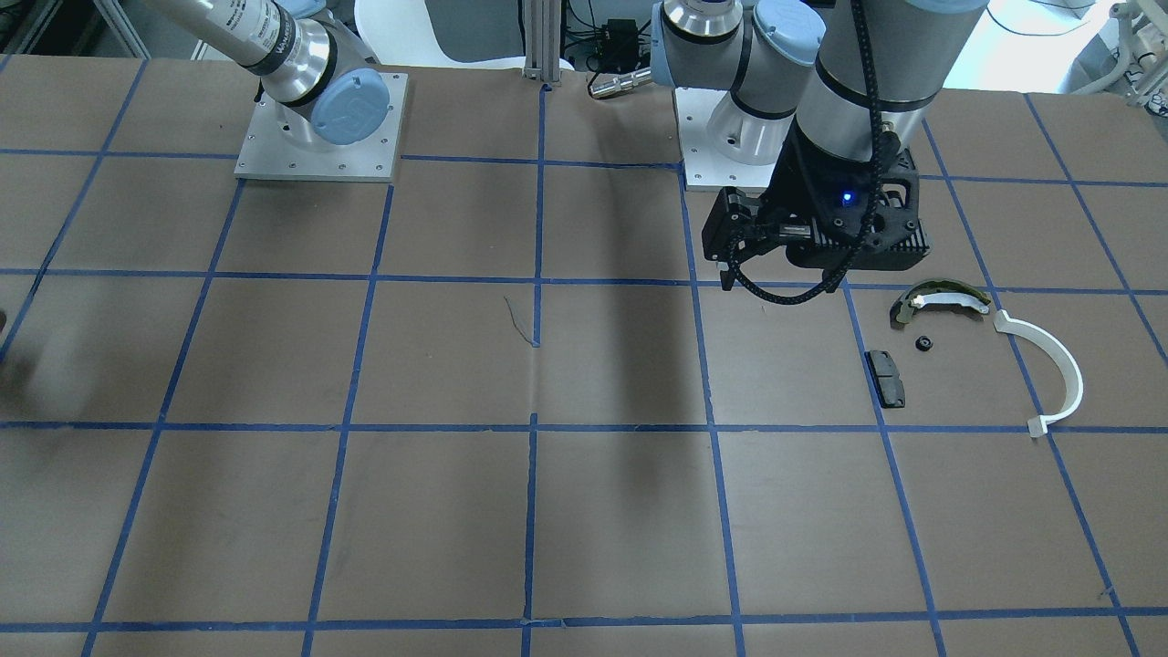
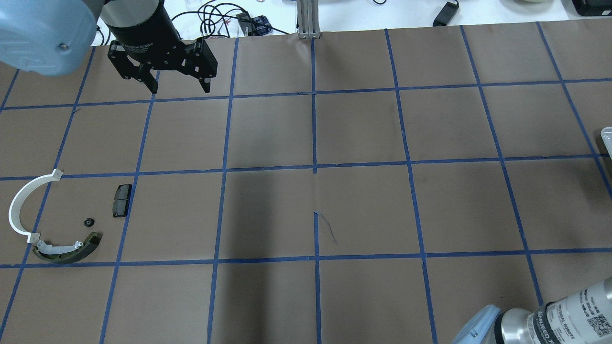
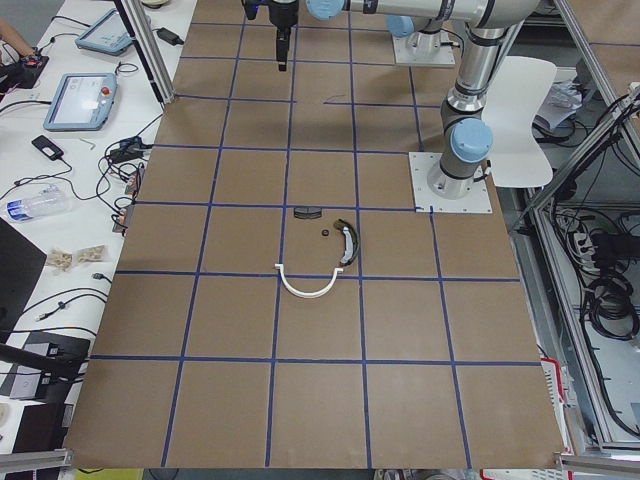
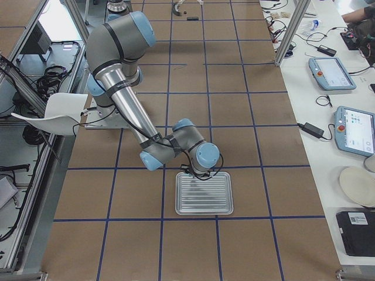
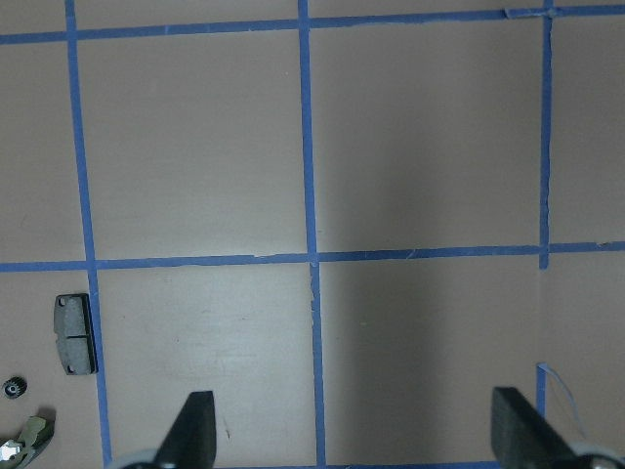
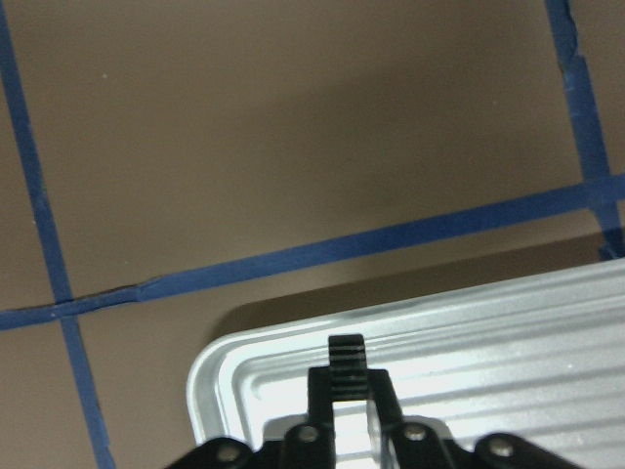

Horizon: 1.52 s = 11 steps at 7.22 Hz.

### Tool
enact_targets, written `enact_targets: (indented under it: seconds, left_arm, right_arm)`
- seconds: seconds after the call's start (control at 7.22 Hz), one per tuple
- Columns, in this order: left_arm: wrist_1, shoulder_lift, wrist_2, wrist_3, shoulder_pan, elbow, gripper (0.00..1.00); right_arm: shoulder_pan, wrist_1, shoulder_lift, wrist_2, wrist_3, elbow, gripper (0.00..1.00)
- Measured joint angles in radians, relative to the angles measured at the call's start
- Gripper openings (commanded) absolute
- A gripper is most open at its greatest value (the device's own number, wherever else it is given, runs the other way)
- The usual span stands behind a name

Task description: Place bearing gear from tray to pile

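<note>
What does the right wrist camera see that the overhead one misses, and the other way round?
Only the right wrist view: the right end effector pinching a small black gear over the corner of a ribbed silver tray.

Only the overhead view: the left end effector, open and empty, and a group of loose parts on the table: a white half-ring, a black pad, an olive shoe and a small black part. A pale sliver at that view's right edge may be the tray.

Both: the brown table with its blue tape grid.
</note>
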<state>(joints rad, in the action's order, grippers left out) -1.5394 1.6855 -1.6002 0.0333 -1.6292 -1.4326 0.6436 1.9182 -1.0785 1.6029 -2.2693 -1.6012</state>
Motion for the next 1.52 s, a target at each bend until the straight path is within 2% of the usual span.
enact_targets:
  seconds: [0.14,0.42,0.83,1.25,1.52]
  left_arm:
    - [-0.003,-0.002,-0.002,0.000,0.000,0.000,1.00]
    - [-0.005,-0.003,-0.003,0.000,0.000,-0.001,1.00]
    - [-0.005,-0.003,-0.004,0.000,0.000,-0.001,1.00]
    - [-0.005,-0.003,-0.005,0.000,0.000,-0.001,1.00]
    - [-0.005,-0.003,-0.004,0.000,0.001,-0.001,1.00]
  right_arm:
    - [0.029,-0.049,-0.055,-0.002,0.045,-0.001,0.00]
    - [0.169,-0.163,-0.150,-0.024,0.290,-0.012,0.00]
    - [0.454,-0.197,-0.185,-0.120,0.730,-0.030,0.00]
    - [0.769,-0.142,-0.188,-0.190,1.181,-0.060,0.00]
    - [0.956,0.006,-0.185,-0.200,1.425,-0.121,0.00]
